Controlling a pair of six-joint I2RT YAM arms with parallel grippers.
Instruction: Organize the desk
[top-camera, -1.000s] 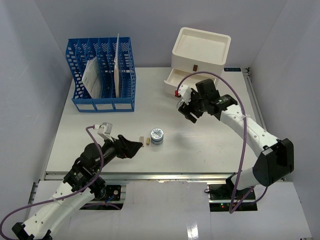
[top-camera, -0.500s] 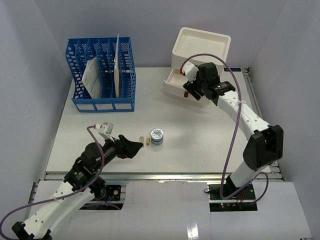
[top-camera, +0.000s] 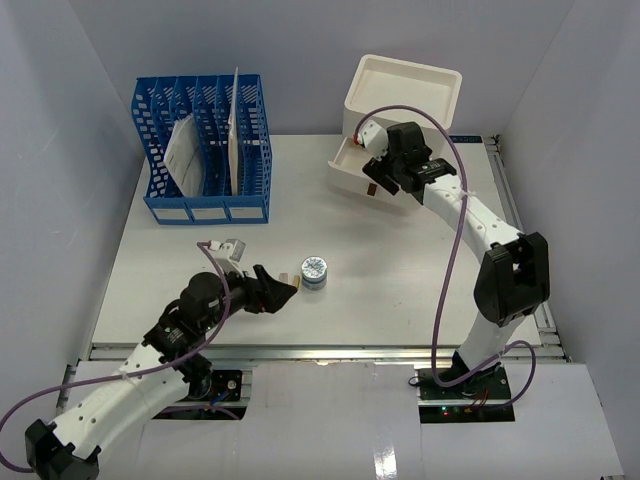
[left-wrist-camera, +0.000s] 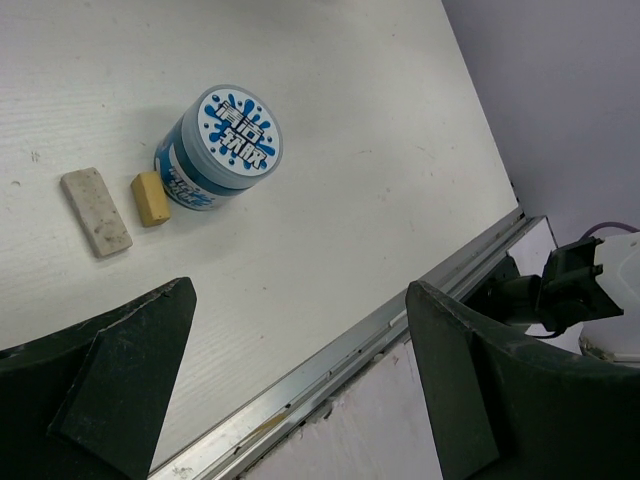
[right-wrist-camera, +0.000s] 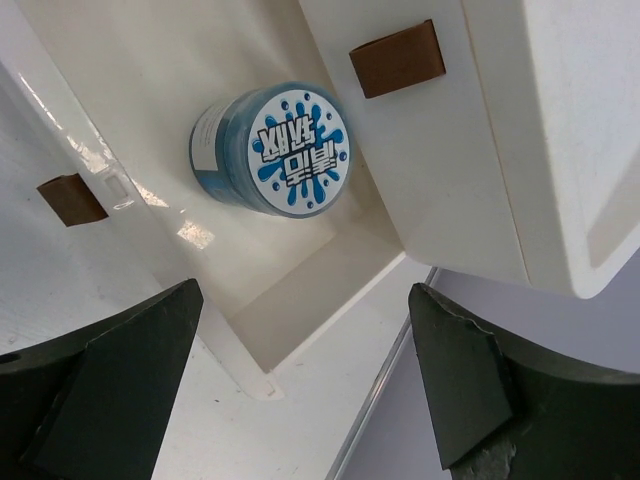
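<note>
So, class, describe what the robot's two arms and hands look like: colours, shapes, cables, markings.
The left arm and right arm match: white tubular links joined by bulky black joints, a thin purple cable looping loosely along each. The left hand and right hand each have two broad, matte black fingers. No markings are legible.

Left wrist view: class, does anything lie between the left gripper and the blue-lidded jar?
Nothing directly: bare desk runs from the open left gripper to the jar. A yellow block and a pale block lie beside the jar, off to one side of that line.
</note>
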